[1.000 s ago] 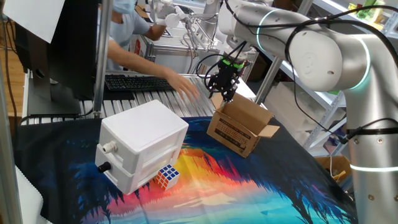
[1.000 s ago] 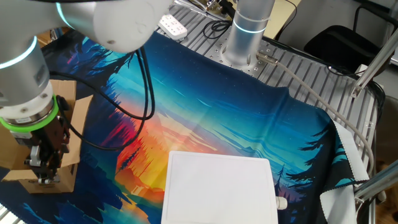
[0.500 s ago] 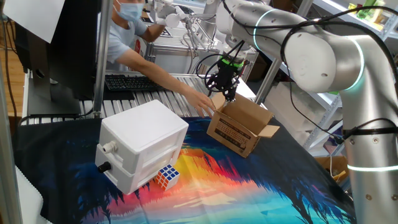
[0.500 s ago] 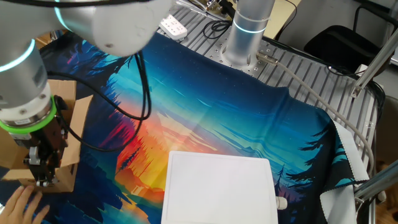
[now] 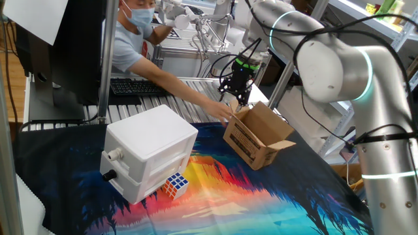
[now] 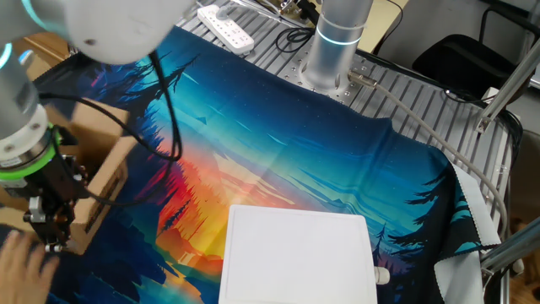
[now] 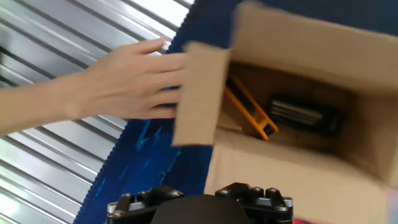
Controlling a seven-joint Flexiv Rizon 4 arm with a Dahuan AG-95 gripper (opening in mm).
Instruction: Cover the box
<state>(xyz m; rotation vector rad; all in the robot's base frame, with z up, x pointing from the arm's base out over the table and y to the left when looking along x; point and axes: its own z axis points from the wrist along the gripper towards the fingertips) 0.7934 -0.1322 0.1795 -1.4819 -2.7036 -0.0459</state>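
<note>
The brown cardboard box (image 5: 258,134) stands open on the printed cloth, with black text on its side. It also shows at the left edge of the other fixed view (image 6: 94,181). In the hand view the box (image 7: 298,168) holds an orange and black tool (image 7: 273,115). A person's hand (image 7: 124,87) holds its left flap (image 7: 199,93). My gripper (image 5: 240,98) hangs just above the box's back left edge, next to that hand; its fingers are wide open and hold nothing. The gripper also shows in the other fixed view (image 6: 52,236). The hand view shows only its base.
A large white plastic box (image 5: 150,153) with knobs stands left of the carton, also in the other fixed view (image 6: 295,257). A Rubik's cube (image 5: 175,185) lies at its foot. The person (image 5: 134,39) leans in from behind. A keyboard (image 5: 140,86), a power strip (image 6: 226,25) and the arm's base (image 6: 336,42) are at the edges.
The person's hand has reached the box, taken hold of it and turned it, so the box sits rotated and shifted. My gripper has barely moved, staying above the back edge.
</note>
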